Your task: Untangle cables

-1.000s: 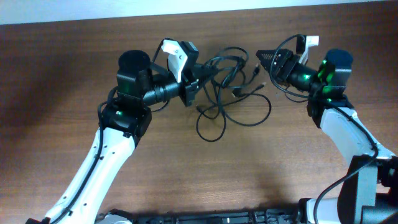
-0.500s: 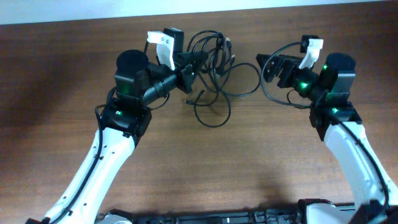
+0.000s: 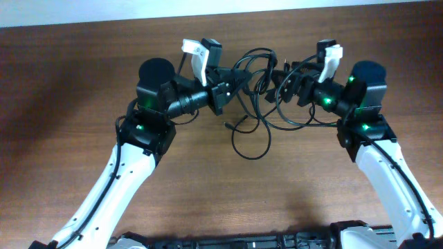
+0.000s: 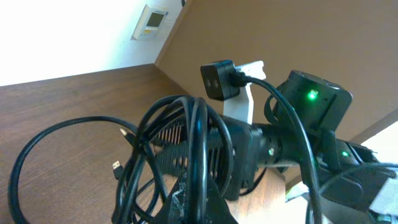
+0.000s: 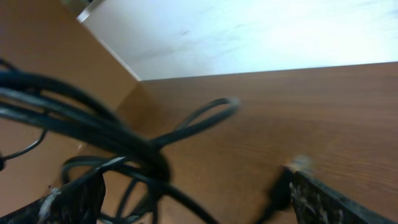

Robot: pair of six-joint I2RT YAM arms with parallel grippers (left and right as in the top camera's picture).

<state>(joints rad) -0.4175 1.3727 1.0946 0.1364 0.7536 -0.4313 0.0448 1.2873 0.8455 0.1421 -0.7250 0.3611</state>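
Left gripper (image 3: 223,88): you have it clamped shut on the cables (image 3: 257,81). The left wrist view shows a bunch of strands running down into its closed fingers (image 4: 189,200).

Right gripper (image 3: 289,77): its jaws stand wide. In the right wrist view its fingers (image 5: 323,199) sit far apart at the two lower corners. Blurred strands cross the gap, closer to the left-hand finger. You cannot tell from this view whether any strand touches a finger.

Cables: the tangle sits between your two grippers, near the far edge of the table (image 3: 83,83), about midway along it. One loop (image 3: 250,144) trails from the tangle toward the table's centre. A small plug (image 3: 227,126) shows just left of that loop.
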